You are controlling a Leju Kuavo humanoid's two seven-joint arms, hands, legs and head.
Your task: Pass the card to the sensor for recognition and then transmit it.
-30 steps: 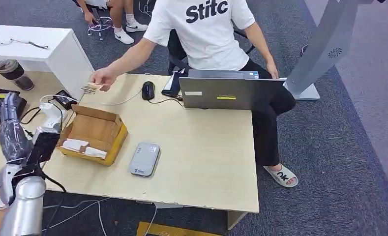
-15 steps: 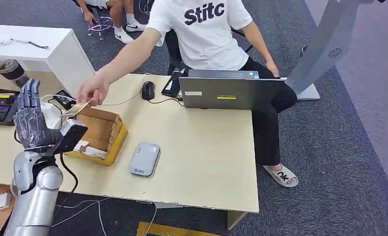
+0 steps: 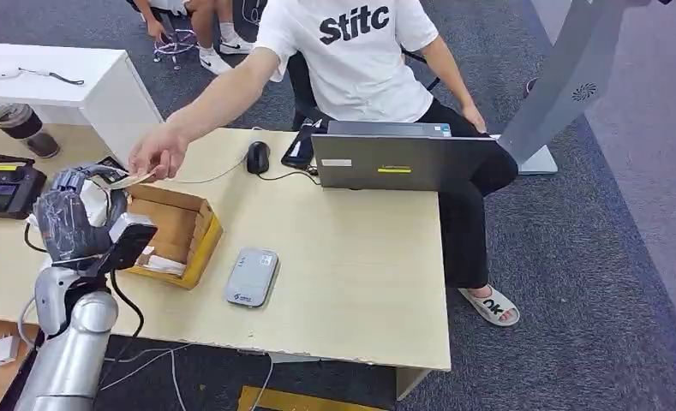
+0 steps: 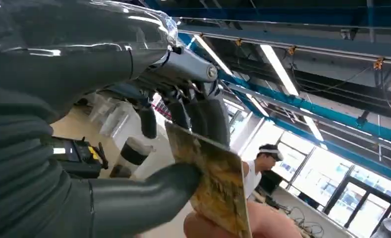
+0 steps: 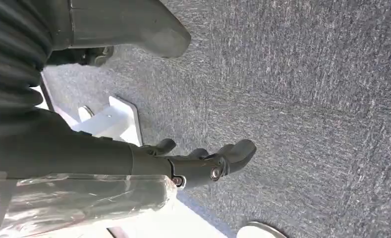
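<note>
One card (image 4: pixel 214 191) now pinched in left hand (image 3: pixel 75 219), up from desk (image 3: pixel 351 257) level. Person's hand (image 3: pixel 156 154) still gripping. Sensor (image 3: pixel 252 276) next.

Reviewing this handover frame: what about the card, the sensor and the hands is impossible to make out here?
- Card print: blurred in the left wrist view, too small in the head view.
- Who bears the card: left hand thumb and fingers meet it while the person's hand also holds it.
- Grey sensor: markings too small.
- Right hand: hangs over carpet, curl unclear.
</note>
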